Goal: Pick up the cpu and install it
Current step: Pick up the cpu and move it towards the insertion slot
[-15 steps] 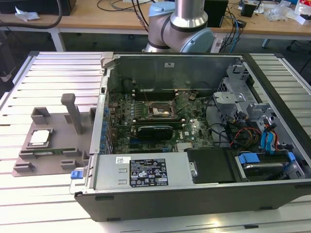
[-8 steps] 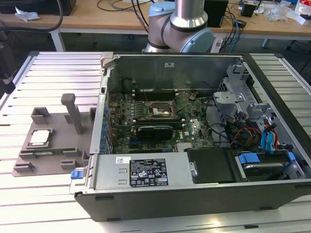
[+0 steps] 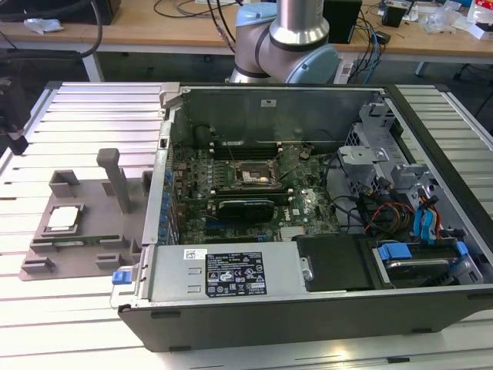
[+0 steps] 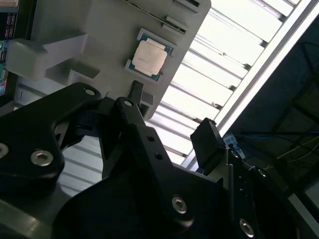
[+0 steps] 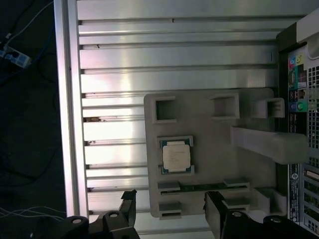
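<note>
First wrist view: cpu (image 5: 176, 155) lies flat in a recess of the gray holder (image 5: 214, 144) on the tabletop (image 5: 149, 55), probably to fix its position for pickup. Pincer (image 5: 169, 194) hovers apart from it, spread, empty. The holder is on the exterior view's left of the open computer case (image 3: 308, 327).

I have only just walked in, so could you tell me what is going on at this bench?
The robot arm has its gripper above the grey holder that sits beside the open computer case. Its fingers are apart and hold nothing. The cpu lies flat in its recess in that holder, not yet picked up, so it has not been installed on the motherboard in the case.
</note>
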You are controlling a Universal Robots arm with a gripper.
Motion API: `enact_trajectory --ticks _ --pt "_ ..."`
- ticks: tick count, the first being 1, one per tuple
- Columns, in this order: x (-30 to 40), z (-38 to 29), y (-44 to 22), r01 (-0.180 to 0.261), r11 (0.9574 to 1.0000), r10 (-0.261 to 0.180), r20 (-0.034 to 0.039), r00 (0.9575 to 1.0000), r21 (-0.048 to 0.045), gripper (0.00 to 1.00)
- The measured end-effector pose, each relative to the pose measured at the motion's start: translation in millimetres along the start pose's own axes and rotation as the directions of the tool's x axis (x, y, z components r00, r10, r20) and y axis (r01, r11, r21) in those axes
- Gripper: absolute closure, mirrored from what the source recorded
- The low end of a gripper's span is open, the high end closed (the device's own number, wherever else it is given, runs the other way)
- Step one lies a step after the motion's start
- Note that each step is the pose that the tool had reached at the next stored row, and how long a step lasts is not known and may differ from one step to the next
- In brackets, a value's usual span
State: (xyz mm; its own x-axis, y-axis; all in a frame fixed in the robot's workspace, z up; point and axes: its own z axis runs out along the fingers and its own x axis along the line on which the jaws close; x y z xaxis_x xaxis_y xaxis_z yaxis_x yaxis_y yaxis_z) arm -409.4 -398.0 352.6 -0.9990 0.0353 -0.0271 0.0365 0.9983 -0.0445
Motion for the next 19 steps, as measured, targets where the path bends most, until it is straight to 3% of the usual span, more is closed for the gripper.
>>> enact_trajectory --ticks 6,19 --pt "0.2 7.7 0.3 0.000 1.0000 0.000 -0.0001 1.0000 0.0000 0.34" --pt "0.5 17.3 0.8 0.000 1.0000 0.000 0.0000 1.0000 0.0000 0.34"
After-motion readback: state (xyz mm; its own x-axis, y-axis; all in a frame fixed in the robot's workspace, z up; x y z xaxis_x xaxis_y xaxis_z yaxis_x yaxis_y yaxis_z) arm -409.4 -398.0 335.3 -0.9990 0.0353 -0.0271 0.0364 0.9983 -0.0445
